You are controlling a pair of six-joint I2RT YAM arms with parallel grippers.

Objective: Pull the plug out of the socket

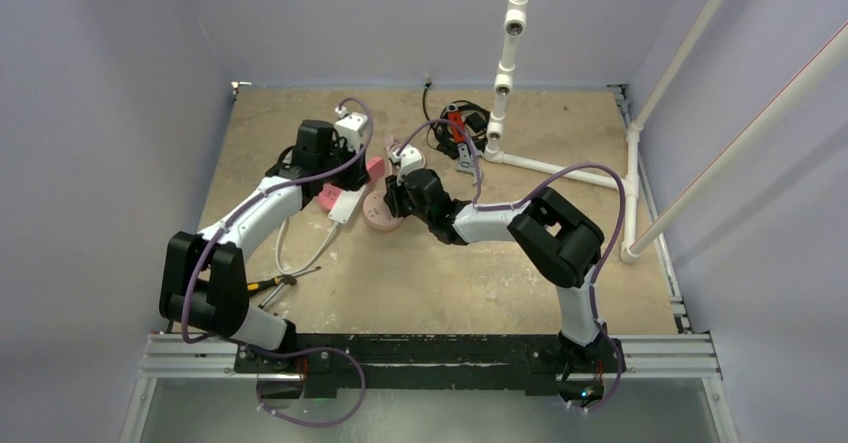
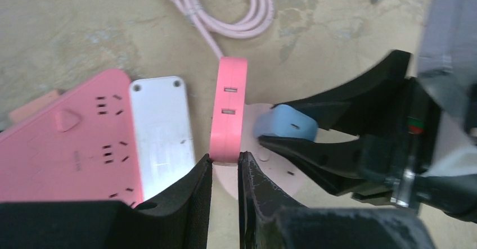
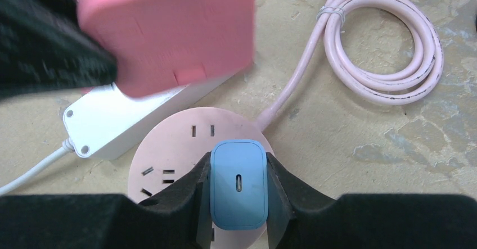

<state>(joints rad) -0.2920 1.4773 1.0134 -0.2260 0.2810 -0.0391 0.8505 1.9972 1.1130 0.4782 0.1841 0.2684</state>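
The socket (image 3: pixel 169 153) is a flat pale-pink disc with slots on its face; it also shows in the top view (image 1: pixel 380 219). Its coiled pink cord (image 3: pixel 388 41) lies on the right. The light-blue plug (image 3: pixel 238 184) stands on the disc's face. My right gripper (image 3: pixel 238 162) is shut on it, one finger on each side. I cannot tell whether its prongs are seated. In the left wrist view the plug (image 2: pixel 287 124) sits between the right fingers. My left gripper (image 2: pixel 225 160) is shut on the end of a pink block (image 2: pixel 228 108) just above the disc's rim.
A white power strip (image 3: pixel 129 120) lies against the disc's left side. A larger flat pink strip (image 2: pixel 67 142) lies beside it. A screwdriver (image 1: pixel 275 283) lies front left. A white pipe frame (image 1: pixel 505 63) and a black and red item (image 1: pixel 462 121) stand at the back.
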